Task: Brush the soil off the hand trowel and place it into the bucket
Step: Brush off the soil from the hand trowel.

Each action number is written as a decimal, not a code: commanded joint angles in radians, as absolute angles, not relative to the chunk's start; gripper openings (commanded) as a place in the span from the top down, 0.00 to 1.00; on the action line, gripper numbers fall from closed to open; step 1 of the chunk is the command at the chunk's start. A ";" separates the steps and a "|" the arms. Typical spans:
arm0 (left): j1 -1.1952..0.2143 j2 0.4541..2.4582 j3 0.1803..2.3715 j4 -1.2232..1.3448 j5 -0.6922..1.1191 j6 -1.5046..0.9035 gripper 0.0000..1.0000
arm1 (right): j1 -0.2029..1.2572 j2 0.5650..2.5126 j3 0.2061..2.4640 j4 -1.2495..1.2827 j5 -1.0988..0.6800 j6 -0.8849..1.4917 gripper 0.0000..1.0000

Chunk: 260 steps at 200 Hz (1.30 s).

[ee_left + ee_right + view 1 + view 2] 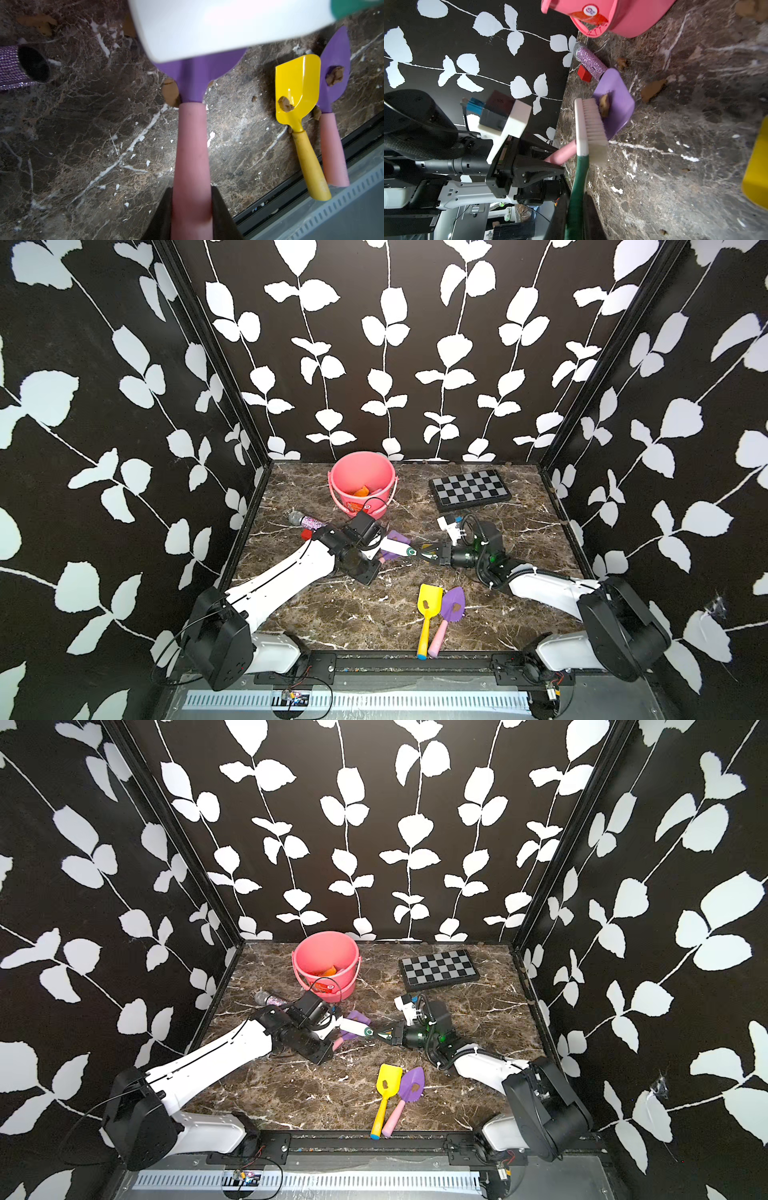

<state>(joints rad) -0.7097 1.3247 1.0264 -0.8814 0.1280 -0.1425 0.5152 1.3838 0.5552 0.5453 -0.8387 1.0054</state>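
The left gripper clamps the purple trowel by its pink handle. The right gripper holds a green-handled brush, with its bristles at the blade beside a soil lump — just near-side of the bucket.

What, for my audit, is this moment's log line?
left gripper: shut on square purple trowel | right gripper: shut on brush | soil: on trowel

Marbled counter carrying bucket at eleven o'clock, chessboard at one, microphone and red block at ten, yellow trowel beside purple trowel at six, soil lumps scattered.
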 commanded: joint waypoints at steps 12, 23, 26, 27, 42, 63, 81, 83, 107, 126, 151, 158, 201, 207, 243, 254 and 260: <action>-0.681 1.278 1.024 -0.892 0.151 -0.150 1.00 | 0.424 1.320 0.584 0.553 -0.854 0.992 1.00; -0.669 1.278 1.019 -0.893 0.153 -0.150 1.00 | 0.414 1.298 0.589 0.539 -0.855 0.991 1.00; -0.668 1.278 1.019 -0.893 0.155 -0.151 1.00 | 0.414 1.293 0.591 0.536 -0.856 0.990 1.00; -0.667 1.278 1.018 -0.893 0.156 -0.150 1.00 | 0.414 1.292 0.591 0.536 -0.855 0.989 1.00; -0.656 1.279 1.015 -0.892 0.159 -0.152 1.00 | 0.421 1.282 0.590 0.547 -0.859 1.002 1.00; -0.643 1.282 1.012 -0.886 0.169 -0.155 1.00 | 0.454 1.286 0.572 0.588 -0.849 1.031 1.00; -0.638 1.282 1.012 -0.884 0.181 -0.156 1.00 | 0.505 1.302 0.566 0.593 -0.821 1.025 1.00; -0.638 1.284 1.012 -0.884 0.182 -0.156 1.00 | 0.511 1.306 0.566 0.597 -0.818 1.025 1.00; -0.638 1.283 1.015 -0.880 0.192 -0.157 1.00 | 0.562 1.377 0.566 0.688 -0.808 1.058 1.00; -0.637 1.280 1.016 -0.886 0.195 -0.158 1.00 | 0.568 1.436 0.571 0.728 -0.810 1.066 1.00; -0.637 1.268 1.007 -0.887 0.196 -0.162 1.00 | 0.528 1.456 0.575 0.724 -0.822 1.056 1.00; -0.636 1.265 1.002 -0.887 0.195 -0.164 1.00 | 0.513 1.449 0.578 0.719 -0.827 1.054 1.00; -0.624 1.261 0.989 -0.886 0.187 -0.160 1.00 | 0.436 1.347 0.601 0.588 -0.836 0.998 1.00; -0.623 1.262 0.988 -0.885 0.187 -0.160 1.00 | 0.437 1.336 0.603 0.580 -0.836 0.999 1.00; -0.617 1.270 0.992 -0.873 0.198 -0.163 1.00 | 0.504 1.322 0.585 0.607 -0.820 1.026 1.00; -0.615 1.273 0.995 -0.872 0.202 -0.163 1.00 | 0.538 1.338 0.585 0.612 -0.808 1.028 1.00; -0.615 1.274 0.995 -0.871 0.205 -0.163 1.00 | 0.556 1.351 0.583 0.623 -0.805 1.032 1.00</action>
